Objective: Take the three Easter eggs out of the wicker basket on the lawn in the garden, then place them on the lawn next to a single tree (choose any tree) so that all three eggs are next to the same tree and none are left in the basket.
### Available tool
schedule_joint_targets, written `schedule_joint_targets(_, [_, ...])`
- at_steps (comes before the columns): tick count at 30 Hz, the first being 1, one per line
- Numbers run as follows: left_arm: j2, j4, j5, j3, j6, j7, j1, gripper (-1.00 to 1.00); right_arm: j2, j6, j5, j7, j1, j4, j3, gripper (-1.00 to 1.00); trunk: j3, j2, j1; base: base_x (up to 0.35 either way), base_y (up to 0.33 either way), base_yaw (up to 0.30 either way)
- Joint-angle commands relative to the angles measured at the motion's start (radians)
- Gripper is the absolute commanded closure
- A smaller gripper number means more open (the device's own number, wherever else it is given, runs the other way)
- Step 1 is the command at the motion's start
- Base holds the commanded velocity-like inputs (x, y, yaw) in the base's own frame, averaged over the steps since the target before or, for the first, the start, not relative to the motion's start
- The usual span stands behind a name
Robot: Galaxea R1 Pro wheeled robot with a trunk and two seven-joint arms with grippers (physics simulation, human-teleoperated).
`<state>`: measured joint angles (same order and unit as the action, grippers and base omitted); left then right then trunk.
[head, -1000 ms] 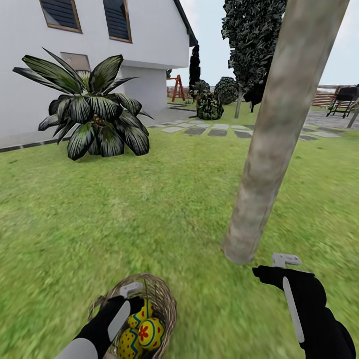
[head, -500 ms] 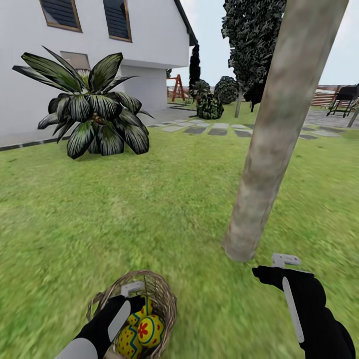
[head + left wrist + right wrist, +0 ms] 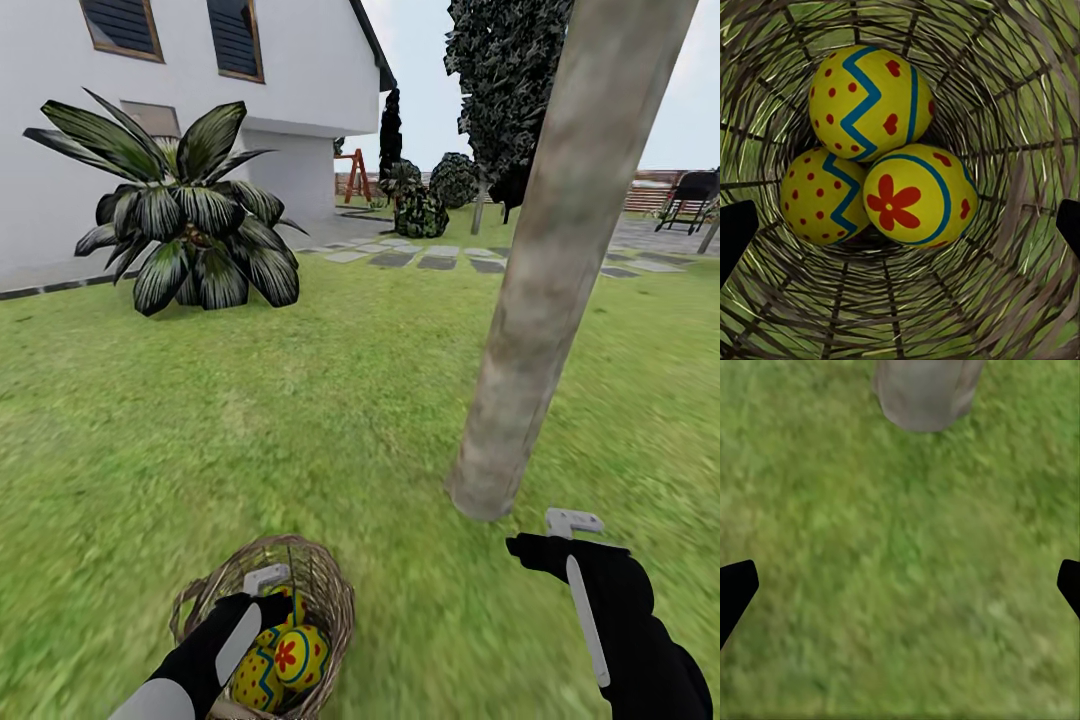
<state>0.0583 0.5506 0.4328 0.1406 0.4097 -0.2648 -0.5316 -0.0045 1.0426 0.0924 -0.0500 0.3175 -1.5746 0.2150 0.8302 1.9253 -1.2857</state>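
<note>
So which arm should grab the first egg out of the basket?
The left. Its gripper hangs open right over the wicker basket, looking straight down at all three eggs. The right gripper hangs over bare lawn by the tree.

The left gripper (image 3: 262, 590) reaches in from seven o'clock, pointing downward, its jaws spread wide. The right gripper (image 3: 560, 535) extends from five o'clock, held low, its fingers likewise parted.
</note>
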Motion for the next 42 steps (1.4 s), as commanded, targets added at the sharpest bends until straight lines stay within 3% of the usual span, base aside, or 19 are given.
schedule_joint_targets(1, [-0.001,0.002,0.011,0.006,0.003,-0.009,0.0,-1.0,0.0,0.005,0.009,-0.005,0.001,-0.001,0.0,-1.0,0.004,0.008,-0.004,0.0,0.0,0.0])
schedule_joint_targets(42, [-0.002,0.004,0.01,0.013,0.003,0.042,0.002,-1.0,0.0,0.005,0.01,-0.005,0.0,0.001,-0.003,-1.0,0.133,0.295,-0.161,0.0,0.0,0.0])
